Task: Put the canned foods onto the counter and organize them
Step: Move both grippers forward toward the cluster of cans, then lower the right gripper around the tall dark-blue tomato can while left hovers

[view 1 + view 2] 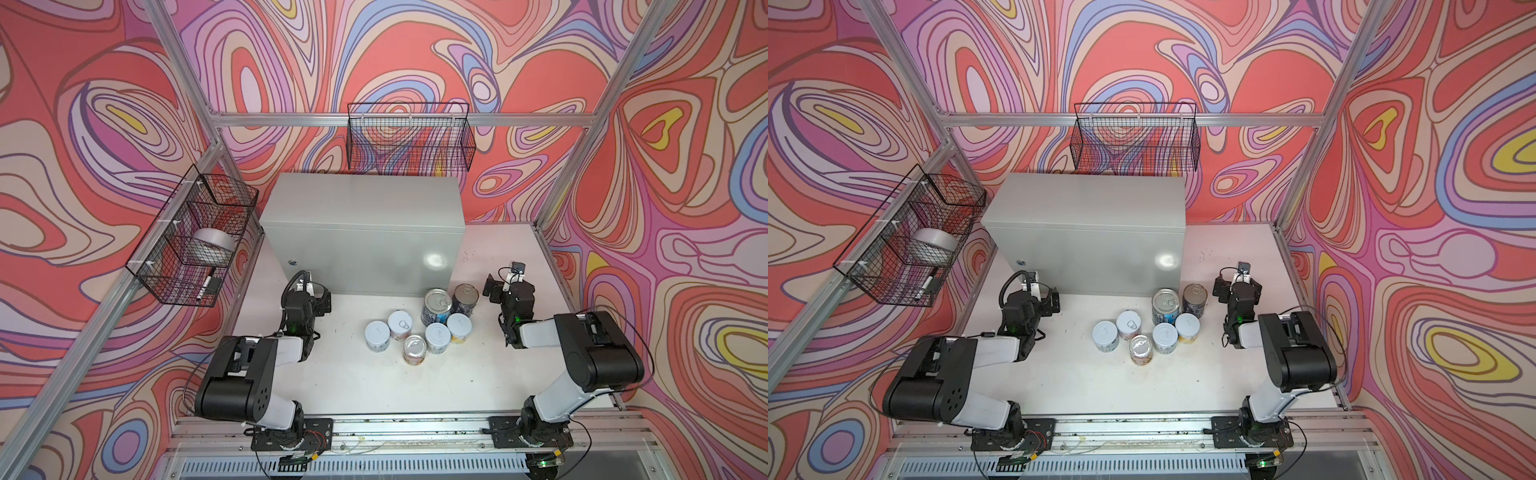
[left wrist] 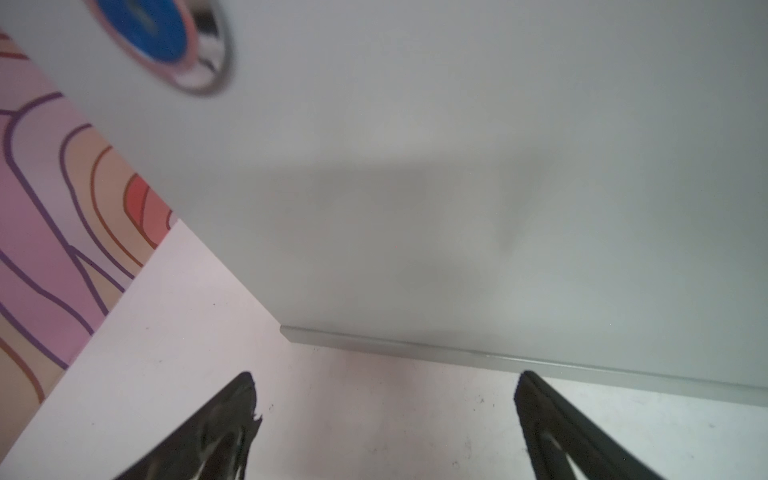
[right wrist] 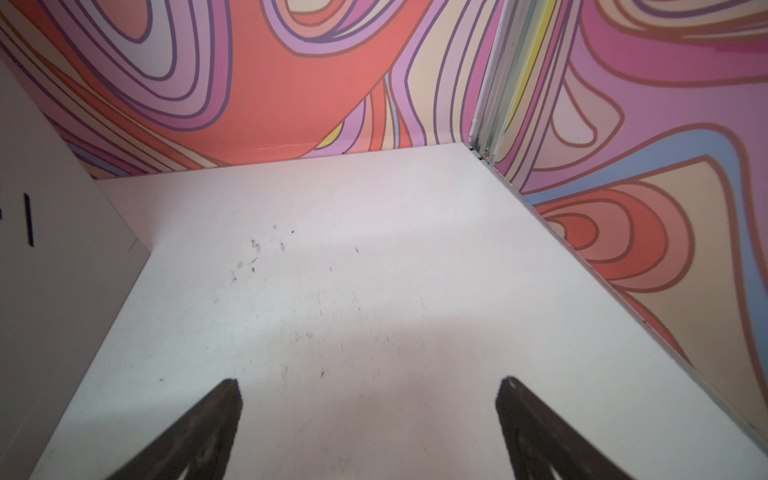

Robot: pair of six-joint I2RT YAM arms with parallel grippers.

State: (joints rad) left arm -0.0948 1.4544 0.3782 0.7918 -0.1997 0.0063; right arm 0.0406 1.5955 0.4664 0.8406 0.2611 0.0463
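Swirling pink-and-coral wallpaper is wrapping the cell on three sides, and a white tabletop is carrying everything. Against the back wall the counter is standing with its flat top bare. Its round lock is showing close up in the left wrist view.

All seven canned foods are sitting upright on the tabletop in front of the counter's right end. The two tall dark-blue tins are nearest the counter front, with five shorter ones packed just before them (some seem to be touching, though from above that is hard to settle).

The left gripper is hovering low over the tabletop and facing the counter front, its jaws spread wide with nothing between them. The right gripper is hanging near the tall tins, likewise spread and empty, and pointing toward the far right corner.

Judging from this layout, no tin is placed yet. Crowding is looking like the main risk: a finger going down between neighbours could be nudging or tipping the next tin, which might then be rolling across the table. The counter is also tall, so a tin carried too low could be striking its front edge.
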